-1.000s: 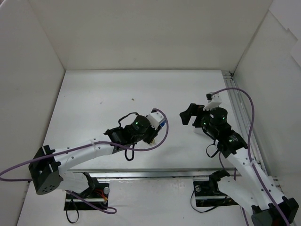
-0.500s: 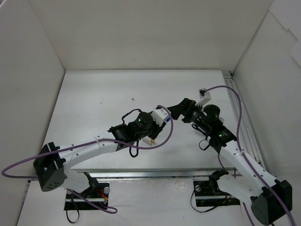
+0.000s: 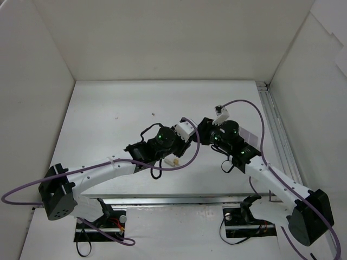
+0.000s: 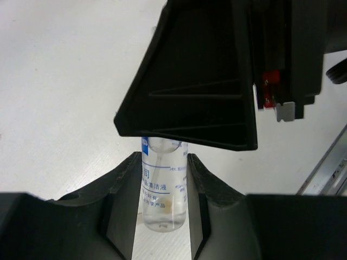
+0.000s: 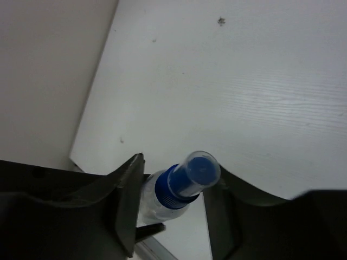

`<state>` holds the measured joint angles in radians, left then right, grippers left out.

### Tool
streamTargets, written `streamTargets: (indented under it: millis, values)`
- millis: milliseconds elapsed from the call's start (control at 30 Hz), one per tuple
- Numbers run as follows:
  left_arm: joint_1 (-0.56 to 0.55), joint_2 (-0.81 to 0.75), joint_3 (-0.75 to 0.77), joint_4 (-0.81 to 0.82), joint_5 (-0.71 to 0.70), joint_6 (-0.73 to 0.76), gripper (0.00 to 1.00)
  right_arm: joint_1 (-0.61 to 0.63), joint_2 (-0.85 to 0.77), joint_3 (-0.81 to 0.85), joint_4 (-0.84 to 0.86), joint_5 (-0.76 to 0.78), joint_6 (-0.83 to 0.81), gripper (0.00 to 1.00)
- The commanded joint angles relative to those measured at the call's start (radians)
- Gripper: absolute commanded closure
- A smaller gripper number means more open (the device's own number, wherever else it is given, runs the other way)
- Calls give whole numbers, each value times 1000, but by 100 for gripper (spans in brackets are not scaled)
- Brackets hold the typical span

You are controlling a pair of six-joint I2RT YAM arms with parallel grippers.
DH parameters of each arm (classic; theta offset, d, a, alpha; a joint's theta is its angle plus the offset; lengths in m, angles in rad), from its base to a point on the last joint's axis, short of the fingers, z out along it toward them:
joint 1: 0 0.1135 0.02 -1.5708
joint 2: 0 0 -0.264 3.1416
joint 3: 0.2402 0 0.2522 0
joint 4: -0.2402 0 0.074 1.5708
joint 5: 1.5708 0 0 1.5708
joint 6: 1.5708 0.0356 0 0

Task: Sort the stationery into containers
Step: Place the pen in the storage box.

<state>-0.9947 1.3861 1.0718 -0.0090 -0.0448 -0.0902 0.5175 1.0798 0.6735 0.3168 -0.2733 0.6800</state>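
left claw (image 4: 162, 169) letting go early is the main risk: right claw (image 5: 176, 176) is not yet closed, so the tube (image 4: 162, 200) would likely drop to the bench (image 5: 244, 81); a pinch on the blue cap (image 5: 180, 189) alone could slip or tilt. left claw is narrow, clamped on the tube above the bench; right claw gapes either side of the cap, contact unclear.

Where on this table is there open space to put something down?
The white table is bare along the back wall and beside the left wall. The middle is crowded: the left gripper and right gripper meet around the clear blue-capped bottle.
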Motion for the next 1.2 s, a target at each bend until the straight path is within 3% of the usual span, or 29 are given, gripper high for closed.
streamTargets:
  millis: [0,33,167,233,267,367,400,533,700,867,1000,1167]
  values:
    - [5,-21,69,104,3,-14,100,19,-7,52,93,26,9,64]
    - [5,-16,73,104,-1,-19,100,19,-11,54,91,42,7,78]
    - [5,-1,79,112,-12,-37,85,22,-46,64,46,114,4,100]
    - [5,2,91,103,-4,-40,70,21,-81,89,6,181,-22,100]
    - [5,2,94,103,-1,-37,52,22,-93,104,-40,206,-43,100]
    - [5,-16,85,89,6,-37,17,22,-154,127,-157,359,-71,100]
    - [5,-24,68,86,3,-37,1,19,-175,138,-191,412,-92,100]
    - [5,-111,-2,80,-45,-55,0,1,-293,135,-294,688,-137,100]
    - [88,-208,-127,69,-96,-132,0,-88,-394,144,-427,1004,-188,100]
    - [205,-222,-197,14,-49,-261,0,-134,-370,158,-466,1095,-217,100]
    - [278,-203,-228,-26,25,-318,0,-163,-262,184,-466,1235,-221,100]
    - [288,-173,-211,-39,65,-319,0,-214,-95,215,-440,1206,-207,100]
